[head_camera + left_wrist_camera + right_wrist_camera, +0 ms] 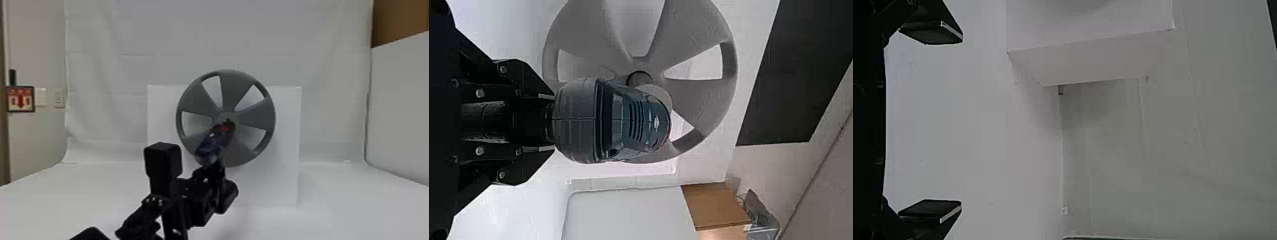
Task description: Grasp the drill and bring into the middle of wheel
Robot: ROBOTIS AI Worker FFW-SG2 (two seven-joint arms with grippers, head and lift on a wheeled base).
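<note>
On the far left of the head view, a red and white sign [20,99] in a dark frame, just beside a white wall plate [41,97], with a second plate [59,98] farther right. Next, the white cloth [92,95], hung behind the work and reaching well across.

Coming in from the bottom edge, slanting up to the right, the black left arm [191,204], with a block-shaped part [162,162] standing up from it. At its end, the left gripper [217,166], with jaws drawn in close around the lower part of the drill [209,145], and the exact grip mostly hidden. Drill tilted in the head view, front end up and to the right, over the hub of the grey wheel [234,87]. Impossible to tell whether touching the hub or just short of it. In the left wrist view, rounded blue-green housing in front of the wheel, covering part of its middle.

Wheel upright, in front of a white board [285,143], above the white surface [338,204]. To the upper right, a brown panel [399,20] over a pale partition [399,105].

In the right wrist view, the right gripper [961,123], jaws spread wide apart, holding nothing.
</note>
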